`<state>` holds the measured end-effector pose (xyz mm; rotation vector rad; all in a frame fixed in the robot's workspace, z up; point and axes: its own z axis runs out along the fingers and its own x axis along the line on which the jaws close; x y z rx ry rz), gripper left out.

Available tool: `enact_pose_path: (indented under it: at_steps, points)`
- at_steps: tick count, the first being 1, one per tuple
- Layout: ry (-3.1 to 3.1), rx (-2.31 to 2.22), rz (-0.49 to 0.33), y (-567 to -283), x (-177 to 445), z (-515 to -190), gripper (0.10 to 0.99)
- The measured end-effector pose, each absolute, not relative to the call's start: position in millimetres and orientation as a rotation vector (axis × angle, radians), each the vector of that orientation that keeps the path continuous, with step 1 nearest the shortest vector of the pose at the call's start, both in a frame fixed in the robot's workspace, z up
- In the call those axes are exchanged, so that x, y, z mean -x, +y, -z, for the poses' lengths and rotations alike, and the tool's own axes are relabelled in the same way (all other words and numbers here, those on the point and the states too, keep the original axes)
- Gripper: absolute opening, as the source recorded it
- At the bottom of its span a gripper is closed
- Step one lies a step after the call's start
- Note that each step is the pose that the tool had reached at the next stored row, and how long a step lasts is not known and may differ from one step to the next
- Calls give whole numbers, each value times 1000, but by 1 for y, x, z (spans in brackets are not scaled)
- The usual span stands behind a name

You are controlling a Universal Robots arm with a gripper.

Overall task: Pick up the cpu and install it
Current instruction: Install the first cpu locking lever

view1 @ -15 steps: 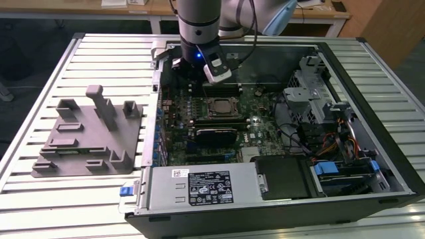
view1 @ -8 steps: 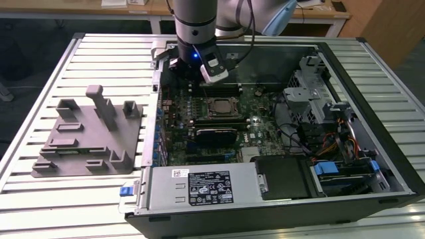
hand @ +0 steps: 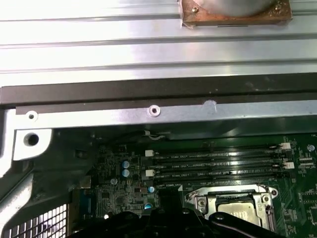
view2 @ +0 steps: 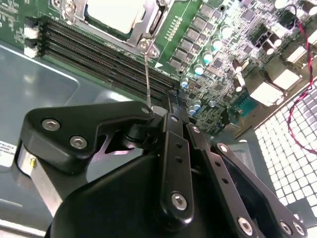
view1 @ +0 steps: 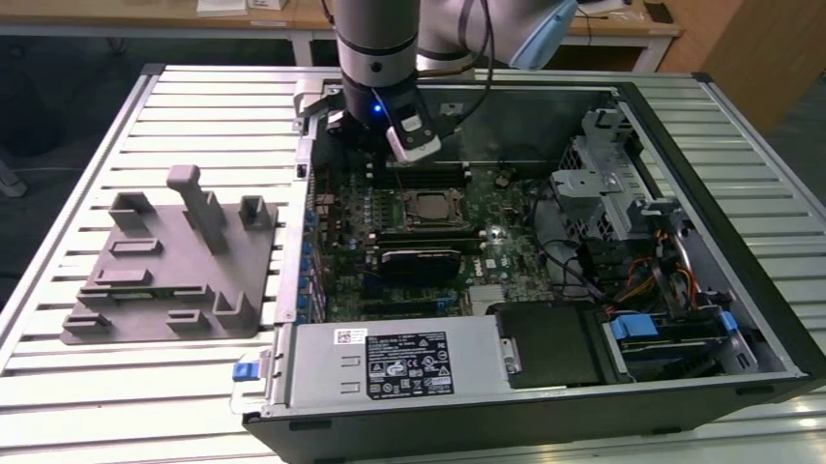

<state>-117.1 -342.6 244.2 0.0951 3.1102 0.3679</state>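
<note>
Black claw parts [view2: 171, 148] fill the front of the second wrist view — the claw is closed. It hangs over the far end of the green board [view1: 427, 242] inside the open computer case [view1: 722, 174]. The cpu [view1: 427, 206] sits in its square socket in the middle of the board, shiny side up. It shows in both wrist views too, just past the long black memory slots [hand: 218, 166]. A grey holder [view1: 174, 261] sits on the ribbed table [view1: 77, 387] at the exterior view's left — well apart from the claw.
</note>
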Motion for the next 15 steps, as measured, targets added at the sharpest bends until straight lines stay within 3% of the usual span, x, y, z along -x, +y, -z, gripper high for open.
enact_pose_path:
  at_steps: [15]
  points:
    - [3111, -95, -368, -343, 77, -244, 106]
